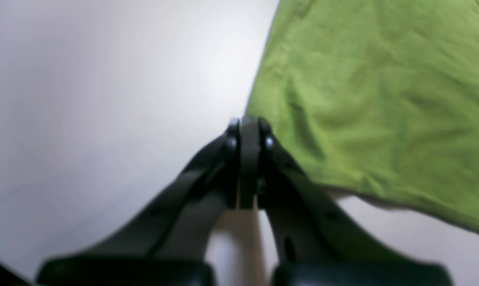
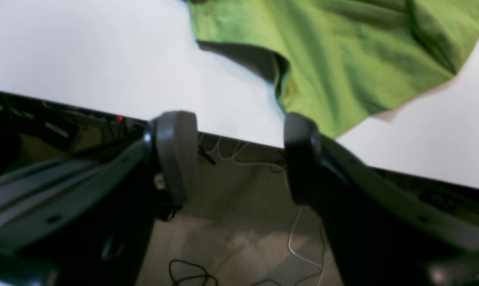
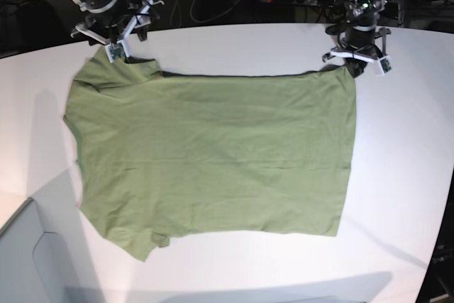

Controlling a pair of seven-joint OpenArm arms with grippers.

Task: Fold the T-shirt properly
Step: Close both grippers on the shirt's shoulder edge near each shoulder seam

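Table (image 3: pixel 397 175): white, carries one garment. T-shirt (image 3: pixel 213 154): green, spread flat across the table's middle, long axis running left-right in the base view; sleeves at that view's left, hem at its right. Left gripper (image 1: pixel 247 131): jaws pressed together at the T-shirt's far hem corner. Right gripper (image 2: pixel 235 151): jaws apart, at the far sleeve, clasping nothing.

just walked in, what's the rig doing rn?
Two arms are working on a green T-shirt spread flat on the white table. The left gripper is shut at one far corner, though no cloth shows between its fingers. The right gripper is open at the other far corner, holding nothing.
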